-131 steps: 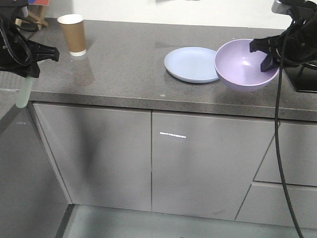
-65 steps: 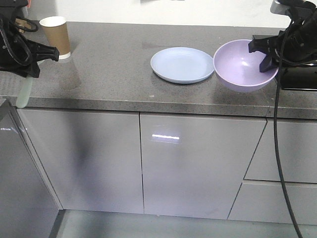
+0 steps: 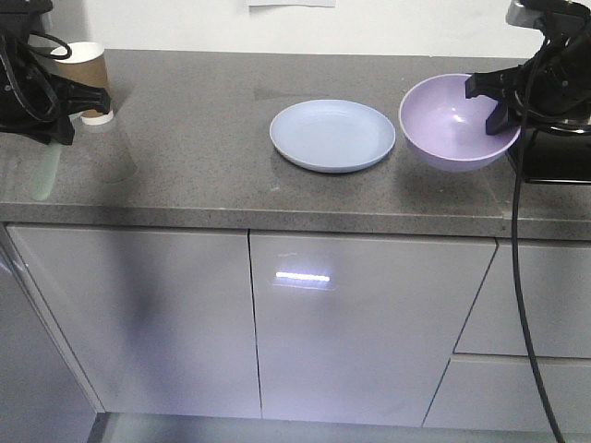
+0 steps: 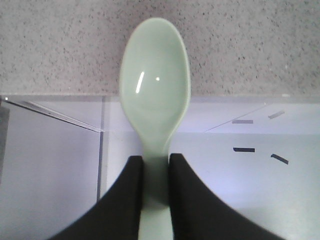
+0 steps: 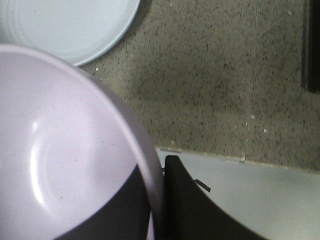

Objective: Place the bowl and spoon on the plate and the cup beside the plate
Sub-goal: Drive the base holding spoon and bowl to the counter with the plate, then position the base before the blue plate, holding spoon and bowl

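Note:
The light blue plate lies flat near the middle of the grey counter. Just right of it, the lavender bowl hangs a little above the counter. My right gripper is shut on its right rim, with one finger inside the bowl and one outside. The right wrist view shows the bowl, that gripper and the plate at top left. My left gripper is shut on the mint-green spoon, which hangs over the counter's front edge. The spoon points away from the gripper. The brown cup stands far left, partly behind my left arm.
A black appliance sits on the counter right of the bowl; its edge shows in the right wrist view. Grey cabinet doors run below the counter's front edge. A cable hangs from my right arm.
The whole view has shifted: plate and cup have slid left in the frame, and the cup is now partly behind my left arm. Both grippers keep their holds.

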`<state>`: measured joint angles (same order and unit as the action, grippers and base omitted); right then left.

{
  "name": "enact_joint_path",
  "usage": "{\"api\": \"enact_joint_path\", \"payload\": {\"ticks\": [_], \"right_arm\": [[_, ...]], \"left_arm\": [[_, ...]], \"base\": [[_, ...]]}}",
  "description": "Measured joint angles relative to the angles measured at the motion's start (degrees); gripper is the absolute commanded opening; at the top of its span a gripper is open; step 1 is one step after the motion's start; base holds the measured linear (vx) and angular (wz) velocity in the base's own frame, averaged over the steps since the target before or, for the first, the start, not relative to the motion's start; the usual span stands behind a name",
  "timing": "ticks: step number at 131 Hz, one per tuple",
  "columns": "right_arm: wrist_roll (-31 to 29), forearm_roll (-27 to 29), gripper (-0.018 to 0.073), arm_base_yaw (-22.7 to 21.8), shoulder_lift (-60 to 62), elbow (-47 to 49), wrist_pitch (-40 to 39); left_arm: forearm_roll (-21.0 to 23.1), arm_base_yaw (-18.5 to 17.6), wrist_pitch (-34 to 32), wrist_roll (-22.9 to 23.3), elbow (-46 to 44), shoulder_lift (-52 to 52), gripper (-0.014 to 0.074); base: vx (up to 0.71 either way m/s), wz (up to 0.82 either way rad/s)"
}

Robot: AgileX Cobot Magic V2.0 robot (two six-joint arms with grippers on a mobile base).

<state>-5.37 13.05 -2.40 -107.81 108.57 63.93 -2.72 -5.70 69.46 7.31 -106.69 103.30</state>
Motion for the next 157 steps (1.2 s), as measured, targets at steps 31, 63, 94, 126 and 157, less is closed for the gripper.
{"api": "enact_joint_path", "payload": {"ticks": [31, 63, 94, 126, 157], "right_arm": [[0.00, 0.00, -0.0004, 0.00, 0.00, 0.00, 0.00], [0.00, 0.00, -0.0004, 0.00, 0.00, 0.00, 0.00], [0.00, 0.00, -0.0004, 0.00, 0.00, 0.00, 0.00], [0.00, 0.00, -0.0004, 0.00, 0.00, 0.00, 0.00], [0.00, 0.00, -0.0004, 0.00, 0.00, 0.00, 0.00]], "left_arm": [[0.00, 0.00, 0.00, 0.00, 0.00, 0.00, -0.0007], [0.00, 0.00, 0.00, 0.00, 0.00, 0.00, -0.0007], [0.00, 0.00, 0.00, 0.00, 0.00, 0.00, -0.0007], [0.00, 0.00, 0.00, 0.00, 0.00, 0.00, -0.0007], [0.00, 0.00, 0.00, 0.00, 0.00, 0.00, -0.0007]], "base": [[0.17, 0.00], [0.20, 0.02], [0.20, 0.02], [0.20, 0.02], [0.19, 0.01]]}}
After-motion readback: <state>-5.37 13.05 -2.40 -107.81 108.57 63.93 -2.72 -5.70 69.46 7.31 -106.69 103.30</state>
